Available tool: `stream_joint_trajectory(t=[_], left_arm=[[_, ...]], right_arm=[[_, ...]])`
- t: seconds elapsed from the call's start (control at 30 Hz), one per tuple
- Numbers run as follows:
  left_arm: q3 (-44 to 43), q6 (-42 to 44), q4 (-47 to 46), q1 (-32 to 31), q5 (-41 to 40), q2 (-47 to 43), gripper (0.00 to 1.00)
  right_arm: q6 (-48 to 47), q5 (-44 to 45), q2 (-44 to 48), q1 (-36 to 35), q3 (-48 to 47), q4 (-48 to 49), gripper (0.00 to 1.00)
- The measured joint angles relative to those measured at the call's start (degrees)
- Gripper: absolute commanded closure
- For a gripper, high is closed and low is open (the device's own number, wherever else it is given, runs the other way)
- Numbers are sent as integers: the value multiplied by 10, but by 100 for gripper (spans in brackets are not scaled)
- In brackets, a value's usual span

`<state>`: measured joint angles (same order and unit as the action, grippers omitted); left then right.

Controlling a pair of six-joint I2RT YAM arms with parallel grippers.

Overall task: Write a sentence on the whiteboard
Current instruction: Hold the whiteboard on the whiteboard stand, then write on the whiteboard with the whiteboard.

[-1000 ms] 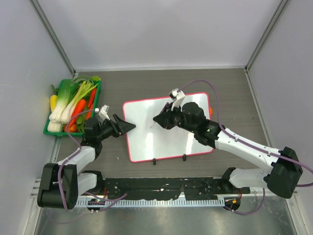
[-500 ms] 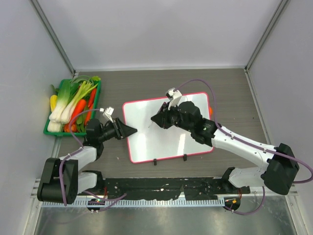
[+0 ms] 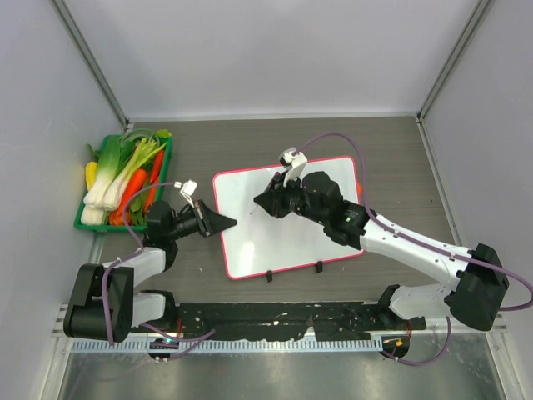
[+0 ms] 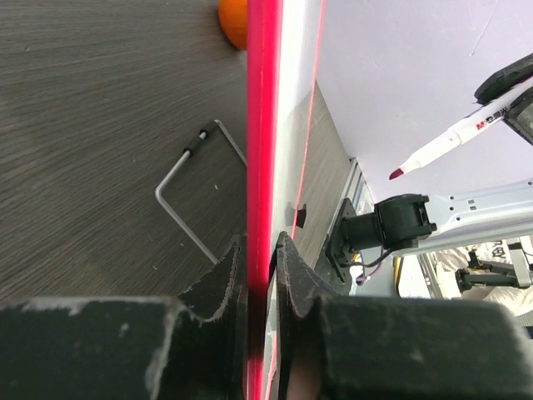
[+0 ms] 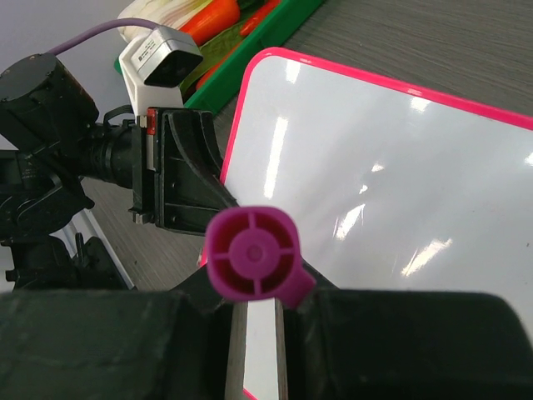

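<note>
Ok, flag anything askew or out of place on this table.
The whiteboard lies crooked, turned out of line with the table's edges, its left edge pinched in the left gripper. The marker in the right gripper looks fine; nothing spilled or broken.

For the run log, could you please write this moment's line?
left end effector: clamps whiteboard edge; right end effector: holds marker over whiteboard

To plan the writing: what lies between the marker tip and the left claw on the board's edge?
Only a bare, unmarked stretch of the whiteboard; the top and right wrist views show it.
</note>
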<state>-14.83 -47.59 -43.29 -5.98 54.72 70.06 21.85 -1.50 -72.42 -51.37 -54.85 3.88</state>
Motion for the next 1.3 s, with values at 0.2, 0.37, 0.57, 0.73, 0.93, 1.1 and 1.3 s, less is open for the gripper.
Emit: stream_joint_trajectory(t=[0.2, 0.37, 0.57, 0.73, 0.93, 1.1, 1.3], left_arm=[[0, -2, -2, 0, 2, 2, 100], [0, -2, -2, 0, 2, 2, 100], [0, -2, -2, 0, 3, 2, 100], [0, -2, -2, 0, 3, 2, 100], [0, -2, -4, 0, 3, 4, 100], [0, -3, -12, 0, 5, 11, 100], [0, -5, -16, 0, 6, 14, 100]], right_arm=[[-10, 16, 0, 0, 0, 0, 99], [-18, 31, 0, -1, 0, 0, 99], [-25, 50, 0, -1, 0, 10, 99], [-31, 73, -9, -1, -1, 26, 99], [-31, 100, -24, -1, -3, 38, 99], [-31, 112, -34, -2, -10, 59, 99], [-26, 115, -52, -2, -14, 75, 99]])
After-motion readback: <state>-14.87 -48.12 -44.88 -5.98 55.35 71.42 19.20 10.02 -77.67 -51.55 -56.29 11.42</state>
